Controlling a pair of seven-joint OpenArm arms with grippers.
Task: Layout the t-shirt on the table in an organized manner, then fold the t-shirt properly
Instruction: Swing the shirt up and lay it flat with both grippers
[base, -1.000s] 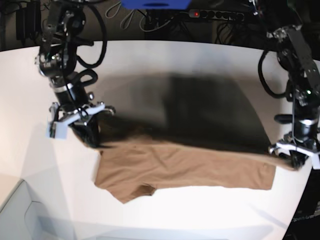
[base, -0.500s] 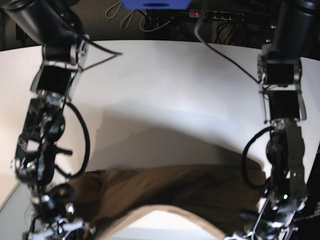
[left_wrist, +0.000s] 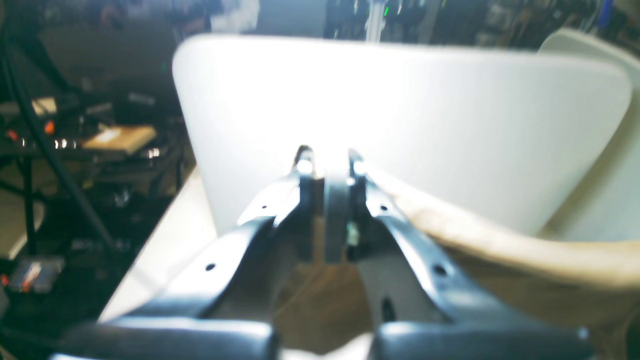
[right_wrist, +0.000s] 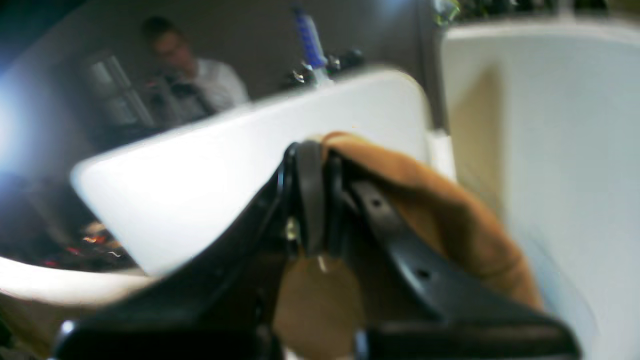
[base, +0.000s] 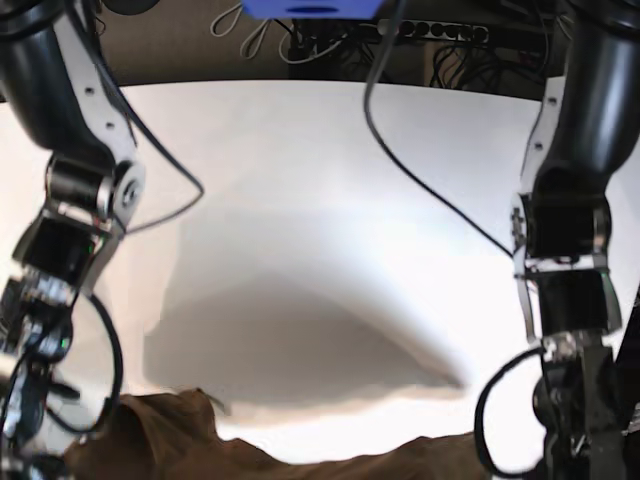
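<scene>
A: Base view first. Compared with a second ago, you are carrying the t-shirt (base: 270, 455) much nearer the camera: it was stretched flat over the middle of the bench (base: 330, 170), and now only a brown strip is showing at the bench's near edge, with its shadow lying on the white surface behind it. Both arms are reaching toward the near edge too. I judge you are swinging the cloth out to lay it flat, so the folding is not begun.

B: And the left wrist view?

A: Your left pincer (left_wrist: 327, 165) is pressing together on a pale-lit hem of the shirt, which is trailing off to its right, above the bench.

B: Right wrist view?

A: Your right pincer (right_wrist: 312, 155) is clamping a brown bunch of the shirt, held high above the bench.

B: Counts?

A: One shirt, one bench, two arms, two pincers.
</scene>
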